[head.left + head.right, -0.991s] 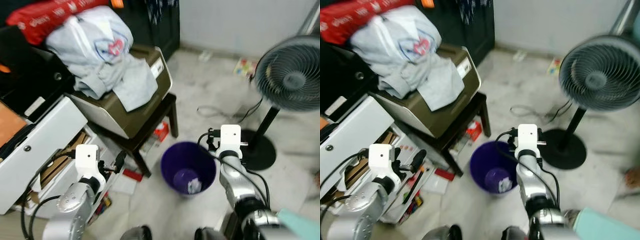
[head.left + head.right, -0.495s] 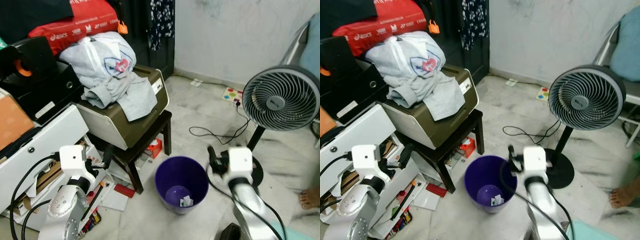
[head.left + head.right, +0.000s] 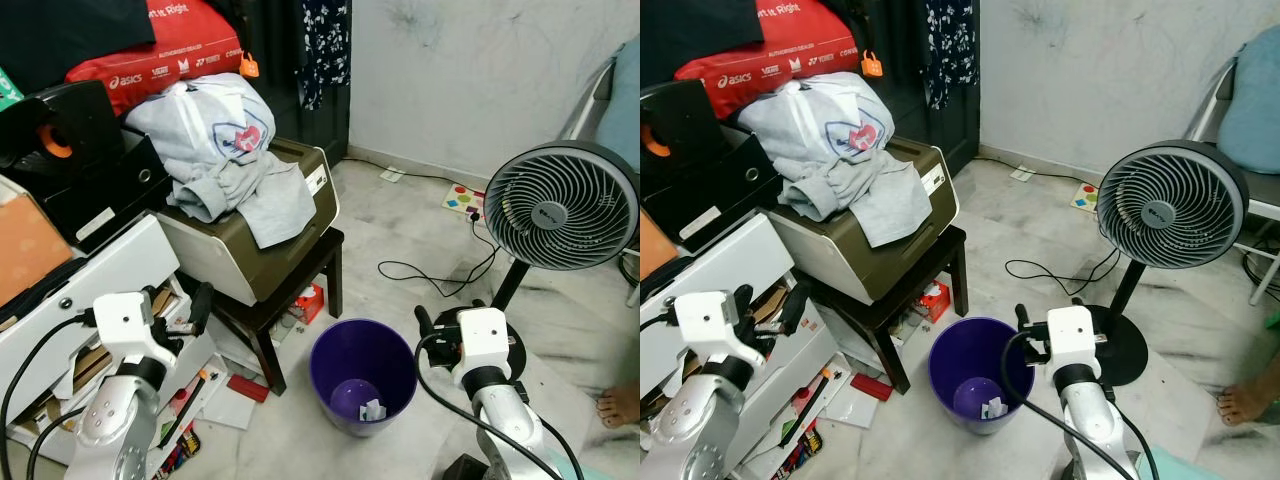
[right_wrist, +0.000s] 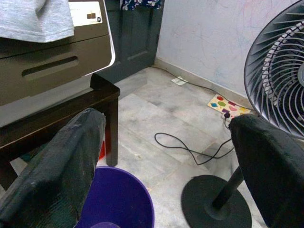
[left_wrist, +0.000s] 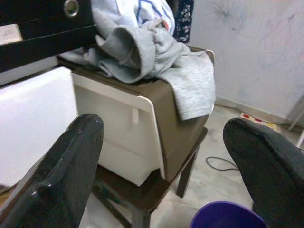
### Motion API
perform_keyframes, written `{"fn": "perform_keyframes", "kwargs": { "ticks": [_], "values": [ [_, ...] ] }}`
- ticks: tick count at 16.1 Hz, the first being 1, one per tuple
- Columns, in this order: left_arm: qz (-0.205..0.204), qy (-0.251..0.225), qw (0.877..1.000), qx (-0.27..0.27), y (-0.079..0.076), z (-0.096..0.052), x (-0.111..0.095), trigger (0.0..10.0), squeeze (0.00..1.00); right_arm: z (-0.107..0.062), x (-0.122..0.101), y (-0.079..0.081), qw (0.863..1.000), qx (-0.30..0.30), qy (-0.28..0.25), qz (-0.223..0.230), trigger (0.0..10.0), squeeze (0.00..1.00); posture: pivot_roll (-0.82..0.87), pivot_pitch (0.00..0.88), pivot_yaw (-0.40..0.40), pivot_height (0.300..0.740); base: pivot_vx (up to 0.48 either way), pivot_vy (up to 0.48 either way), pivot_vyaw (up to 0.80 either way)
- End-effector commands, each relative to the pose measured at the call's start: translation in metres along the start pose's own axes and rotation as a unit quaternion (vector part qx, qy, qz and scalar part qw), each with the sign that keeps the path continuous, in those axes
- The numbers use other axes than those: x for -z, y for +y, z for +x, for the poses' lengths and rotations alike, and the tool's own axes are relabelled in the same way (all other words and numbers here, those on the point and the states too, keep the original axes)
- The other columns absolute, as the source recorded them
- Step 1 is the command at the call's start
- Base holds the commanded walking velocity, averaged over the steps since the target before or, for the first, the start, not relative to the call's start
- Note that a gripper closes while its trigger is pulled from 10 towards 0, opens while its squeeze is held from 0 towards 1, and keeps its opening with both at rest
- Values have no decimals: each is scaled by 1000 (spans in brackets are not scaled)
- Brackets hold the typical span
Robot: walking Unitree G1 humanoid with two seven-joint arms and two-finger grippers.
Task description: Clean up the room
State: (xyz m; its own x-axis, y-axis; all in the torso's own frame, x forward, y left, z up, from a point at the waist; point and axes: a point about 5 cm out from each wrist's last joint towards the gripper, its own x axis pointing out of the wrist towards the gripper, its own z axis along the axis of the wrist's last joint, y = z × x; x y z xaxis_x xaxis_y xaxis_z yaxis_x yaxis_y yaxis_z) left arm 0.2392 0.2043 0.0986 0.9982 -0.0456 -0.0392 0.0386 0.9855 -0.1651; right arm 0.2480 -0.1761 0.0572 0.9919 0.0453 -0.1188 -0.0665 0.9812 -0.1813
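Hovering empty with fingers spread wide, right hand (image 4: 166,156) sits just beside round purple plastic bin (image 3: 363,372) holding paper scraps on the floor, left hand (image 5: 166,156) likewise apart before grey clothing-draped brown printer (image 3: 262,235) on dark wooden surface (image 3: 290,295), black pedestal fan (image 3: 560,215) nearby.

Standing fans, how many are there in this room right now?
1. A single standing fan stands on the floor at the robot's right, beyond the right gripper, near the purple bin. Others could be outside the camera's view.
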Motion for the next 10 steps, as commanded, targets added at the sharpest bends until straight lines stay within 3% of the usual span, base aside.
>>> {"fn": "perform_keyframes", "kwargs": {
  "ticks": [1, 10],
  "values": [
    [-2, -7, 1000, 2, -3, 6, -2, 10000, 0, 1, -7, -1, 1000, -1, -9, -6, 10000, 0, -94, 0, 74, 740, 0, 0, 0],
    [-33, -32, 999, 14, -16, 20, -17, 10000, 0, 3, -12, -5, 1000, 12, -7, -3, 10000, 0, -107, 0, 74, 740, 0, 0, 0]
  ]
}}
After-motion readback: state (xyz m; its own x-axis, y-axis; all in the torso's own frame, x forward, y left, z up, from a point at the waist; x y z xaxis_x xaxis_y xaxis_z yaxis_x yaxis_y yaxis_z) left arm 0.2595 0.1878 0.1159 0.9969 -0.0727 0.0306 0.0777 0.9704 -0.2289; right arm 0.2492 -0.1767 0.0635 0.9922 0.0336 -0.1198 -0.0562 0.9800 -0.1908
